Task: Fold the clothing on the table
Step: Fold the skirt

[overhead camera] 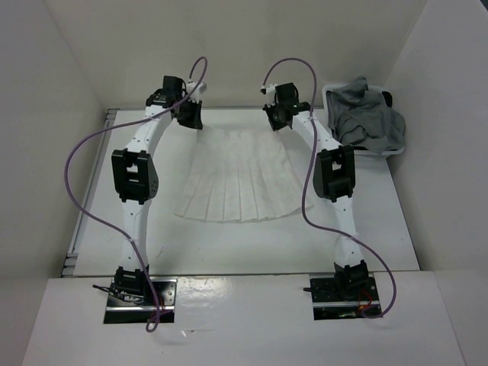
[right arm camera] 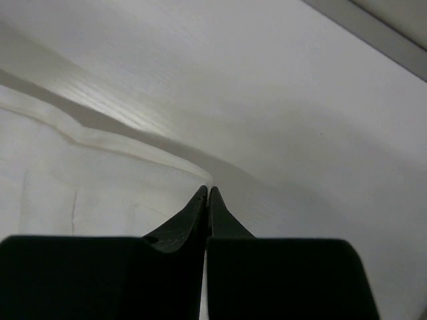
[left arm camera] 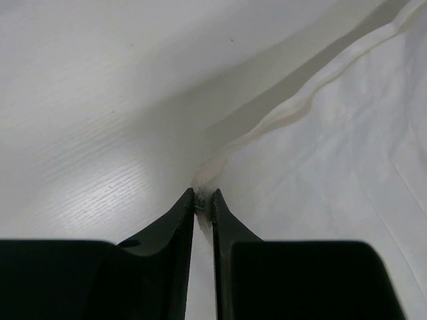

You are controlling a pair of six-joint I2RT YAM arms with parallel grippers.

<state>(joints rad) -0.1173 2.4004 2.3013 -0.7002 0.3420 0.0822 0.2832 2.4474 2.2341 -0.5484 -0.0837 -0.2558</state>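
The clothing [overhead camera: 240, 179], a white pleated skirt, is fanned out, with its narrow waistband held up off the table at the far side. My left gripper [overhead camera: 191, 116] is at the waistband's left corner. In the left wrist view the skirt [left arm camera: 333, 167] runs up to the right, and the left gripper [left arm camera: 203, 199] is shut on its corner, a bit of fabric showing between the tips. My right gripper [overhead camera: 276, 118] is at the waistband's right corner. Seen from the right wrist, the skirt [right arm camera: 100, 193] ends at the right gripper [right arm camera: 209, 191], whose tips are pinched together on its edge.
A small grey bin [overhead camera: 329, 93] heaped with grey garments [overhead camera: 366, 122] stands at the table's back right corner, close to the right arm. White walls enclose the table on the left, back and right. Purple cables loop above both arms.
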